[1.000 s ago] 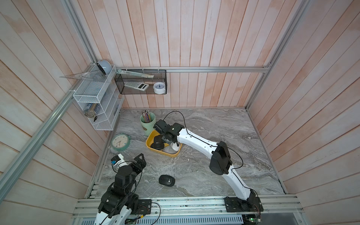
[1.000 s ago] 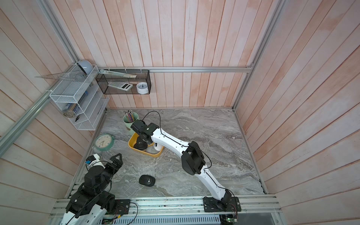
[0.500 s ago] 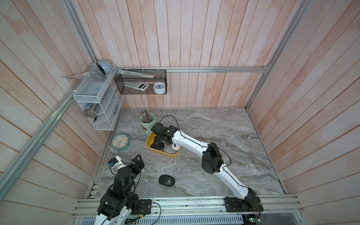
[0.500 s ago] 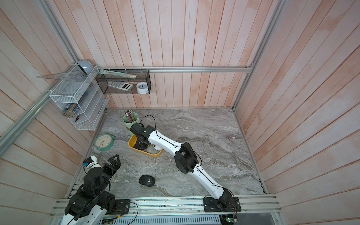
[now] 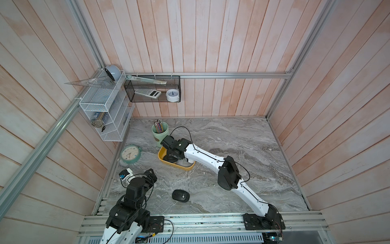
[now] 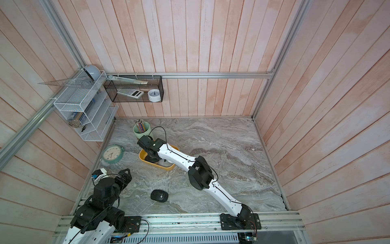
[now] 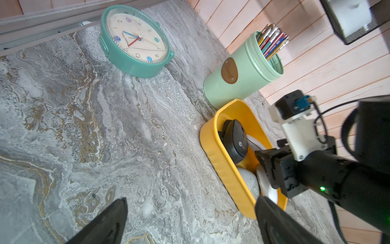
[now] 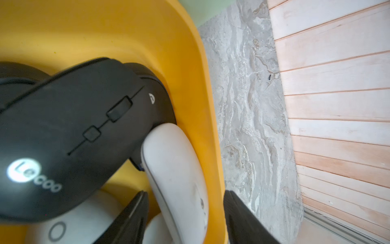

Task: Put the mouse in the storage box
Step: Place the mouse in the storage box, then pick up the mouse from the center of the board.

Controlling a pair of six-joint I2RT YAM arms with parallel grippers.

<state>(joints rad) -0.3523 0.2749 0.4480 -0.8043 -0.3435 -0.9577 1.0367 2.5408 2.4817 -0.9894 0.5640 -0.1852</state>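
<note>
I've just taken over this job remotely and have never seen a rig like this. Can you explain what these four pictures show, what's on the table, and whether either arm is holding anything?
You have two robot arms bolted to a rail at the table's near edge. Each ends in a two-finger gripper. Two pictures look down from one overhead camera pair; the other two come from cameras on the arms' wrists.

On the marble table sit a yellow box, a green clock and a green cup of pencils. A black mouse lies loose near the rail. The box already holds more black mice and some white mice.

The right gripper is down in the box, jaws apart around a white mouse, apparently not clamping it. The left gripper hovers wide open, holding nothing.
</note>
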